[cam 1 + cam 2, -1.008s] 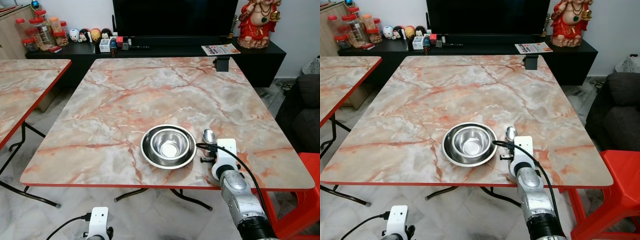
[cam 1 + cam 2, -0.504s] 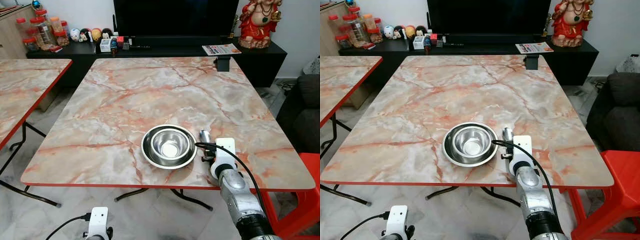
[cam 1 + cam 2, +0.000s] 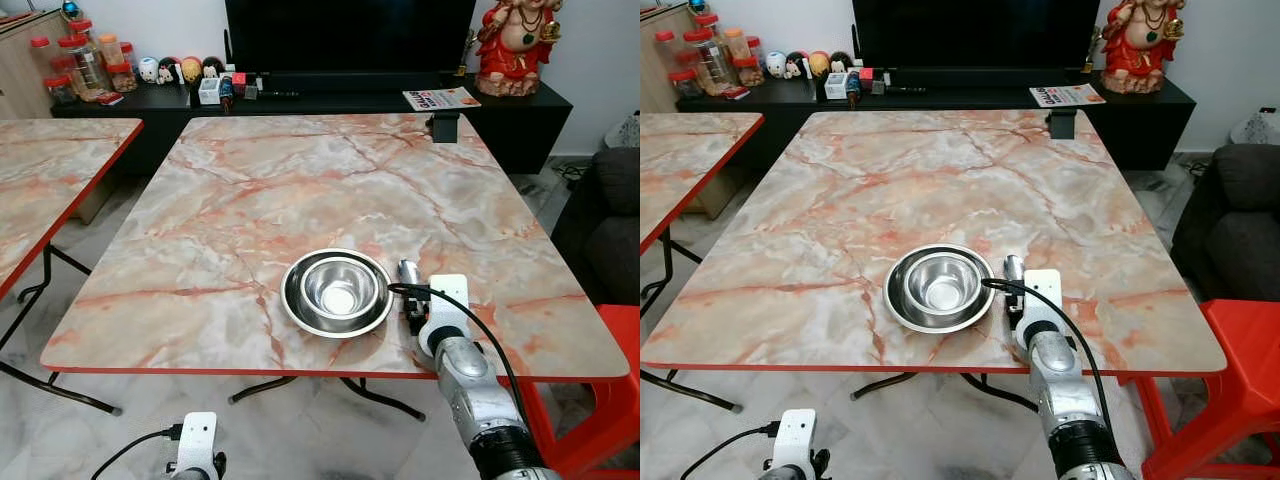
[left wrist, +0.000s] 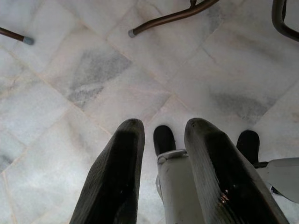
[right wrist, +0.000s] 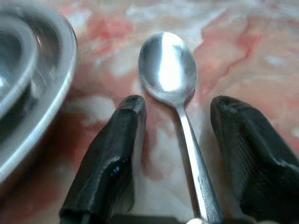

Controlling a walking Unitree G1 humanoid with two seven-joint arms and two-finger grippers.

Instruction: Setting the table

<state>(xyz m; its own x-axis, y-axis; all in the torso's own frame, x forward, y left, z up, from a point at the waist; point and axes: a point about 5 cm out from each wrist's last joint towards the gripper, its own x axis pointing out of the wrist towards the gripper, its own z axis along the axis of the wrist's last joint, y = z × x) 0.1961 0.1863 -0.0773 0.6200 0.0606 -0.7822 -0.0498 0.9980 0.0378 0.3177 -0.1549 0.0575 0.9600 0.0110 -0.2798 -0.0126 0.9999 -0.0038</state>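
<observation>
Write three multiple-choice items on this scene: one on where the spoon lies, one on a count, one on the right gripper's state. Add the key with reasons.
1. Where does the spoon lie?
A. Inside the bowl
B. On the table, right of the plate
C. On the floor

2. How many bowls sit on the plate?
A. One
B. Two
C. Three

3. How are the right gripper's fingers?
A. Shut on the plate's rim
B. Shut on nothing
C. Open, either side of the spoon's handle

Key: 1 B, the spoon rests on the marble table just beside the plate. 2 A, a single steel bowl sits in the plate. 3 C, the right wrist view shows a gap between each finger and the handle.
</observation>
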